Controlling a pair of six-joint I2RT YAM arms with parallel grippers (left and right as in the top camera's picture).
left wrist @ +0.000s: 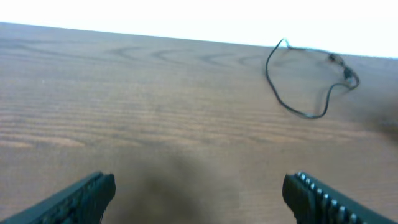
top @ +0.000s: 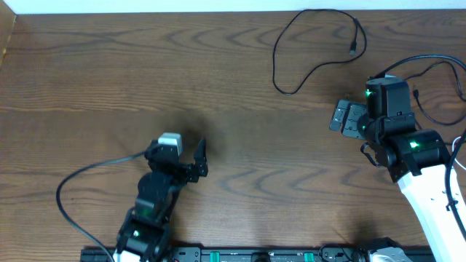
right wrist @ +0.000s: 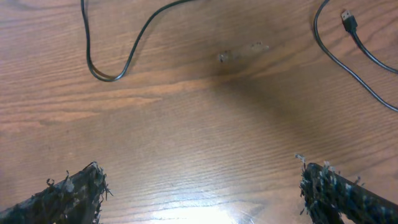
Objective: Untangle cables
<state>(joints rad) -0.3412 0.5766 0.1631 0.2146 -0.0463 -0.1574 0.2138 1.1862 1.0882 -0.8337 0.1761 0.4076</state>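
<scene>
A thin black cable (top: 291, 44) lies in an open loop at the far right of the wooden table, with its plug end (top: 354, 51) lying free. It also shows far off in the left wrist view (left wrist: 292, 106). In the right wrist view its U-bend (right wrist: 106, 74) is at upper left, and a USB plug (right wrist: 348, 20) with two strands is at upper right. More thin black cord (top: 429, 64) runs beside the right arm. A white cord is visible beside it at the right edge. My left gripper (top: 180, 151) (left wrist: 199, 193) is open and empty over bare wood. My right gripper (top: 348, 116) (right wrist: 202, 186) is open and empty, just short of the loop.
A thicker black arm cable (top: 73, 182) curves left from the left arm. The table's far edge (top: 218, 13) meets a white wall. The arm bases stand along the near edge (top: 255, 255).
</scene>
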